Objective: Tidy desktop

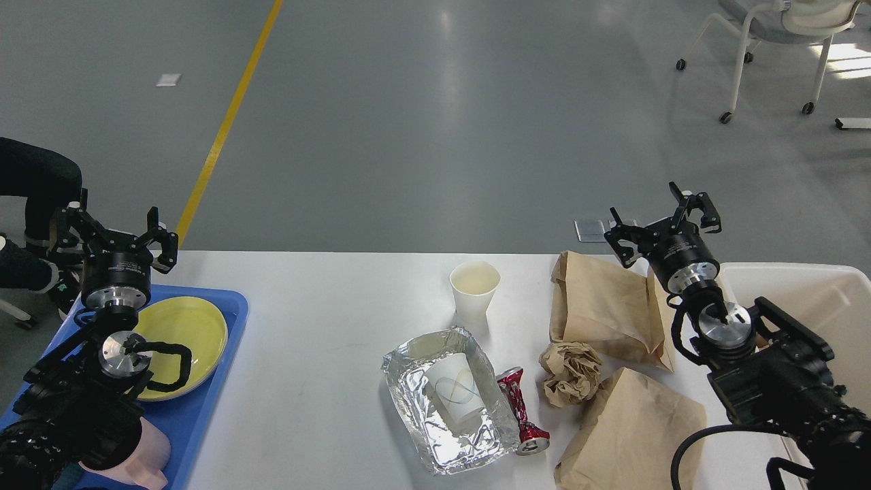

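The white desktop [320, 306] holds litter. A white paper cup [474, 288] stands upright at mid-back. A foil tray [446, 398] holds a second paper cup [454, 393] on its side. A crushed red can [520, 410] lies beside the tray. A crumpled brown paper ball [570, 371] and two flat brown paper bags, one at the back [602, 306] and one at the front [629, 429], lie to the right. My right gripper [663, 218] is open and empty, raised above the table's back right corner. My left gripper [112, 231] is open and empty above the blue tray.
A blue tray [204, 401] at the left holds a yellow plate [187, 333] and a pink cup [153, 456]. A cream-white bin [810, 299] stands off the table's right edge. A wheeled chair [776, 41] stands far back right. A person's leg [34, 184] shows at the left.
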